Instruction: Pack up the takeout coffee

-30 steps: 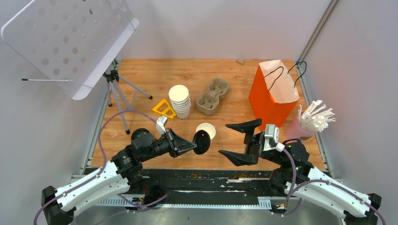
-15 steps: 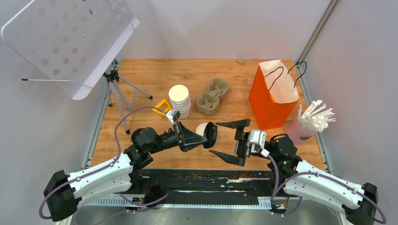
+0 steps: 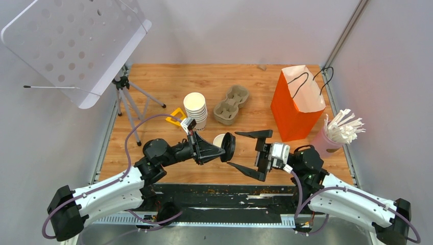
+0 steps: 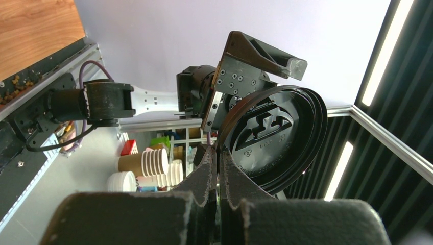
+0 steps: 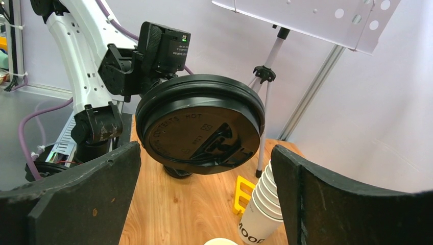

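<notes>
Lone white cup (image 3: pixel 218 139) mostly behind black lid (image 3: pixel 228 147)

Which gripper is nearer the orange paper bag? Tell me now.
Right. The open right gripper sits below-left of the orange paper bag in the top view; the left gripper, shut on the black lid, is farther to the left.

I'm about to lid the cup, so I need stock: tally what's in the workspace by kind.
Black lid, in the left gripper: 1
Loose white cup: 1
Stack of white cups: 1
Cardboard cup carrier: 1
Orange paper bag: 1
Pink holder of white sticks: 1
Yellow piece: 1
Tripod with white perforated panel: 1
Total: 8
</notes>
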You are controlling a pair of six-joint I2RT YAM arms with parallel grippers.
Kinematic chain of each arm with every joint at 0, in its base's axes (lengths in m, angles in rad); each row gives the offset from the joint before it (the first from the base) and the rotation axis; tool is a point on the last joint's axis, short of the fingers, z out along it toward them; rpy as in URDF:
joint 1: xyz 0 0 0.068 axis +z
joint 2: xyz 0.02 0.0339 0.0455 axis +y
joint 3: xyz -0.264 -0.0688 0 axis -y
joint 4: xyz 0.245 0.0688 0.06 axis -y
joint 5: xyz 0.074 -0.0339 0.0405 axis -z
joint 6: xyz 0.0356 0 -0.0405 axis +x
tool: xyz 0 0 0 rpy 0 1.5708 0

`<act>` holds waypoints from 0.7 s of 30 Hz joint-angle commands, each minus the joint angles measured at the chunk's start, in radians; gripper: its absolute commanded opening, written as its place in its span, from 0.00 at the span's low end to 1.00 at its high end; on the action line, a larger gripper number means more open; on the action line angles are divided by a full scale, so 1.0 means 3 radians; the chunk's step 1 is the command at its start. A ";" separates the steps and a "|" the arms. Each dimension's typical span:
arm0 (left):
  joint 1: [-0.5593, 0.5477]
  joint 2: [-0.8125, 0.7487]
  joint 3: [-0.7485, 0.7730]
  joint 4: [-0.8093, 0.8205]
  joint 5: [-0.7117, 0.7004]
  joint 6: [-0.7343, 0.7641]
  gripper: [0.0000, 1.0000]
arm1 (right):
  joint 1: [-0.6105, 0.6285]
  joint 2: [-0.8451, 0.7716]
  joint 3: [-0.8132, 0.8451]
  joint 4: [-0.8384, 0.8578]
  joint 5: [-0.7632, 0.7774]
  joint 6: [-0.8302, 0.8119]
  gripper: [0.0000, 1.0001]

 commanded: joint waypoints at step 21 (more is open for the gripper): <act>-0.0068 -0.0022 0.0084 0.0016 -0.0012 0.0018 0.00 | 0.0021 0.0079 0.0205 0.0029 -0.0054 -0.0128 0.78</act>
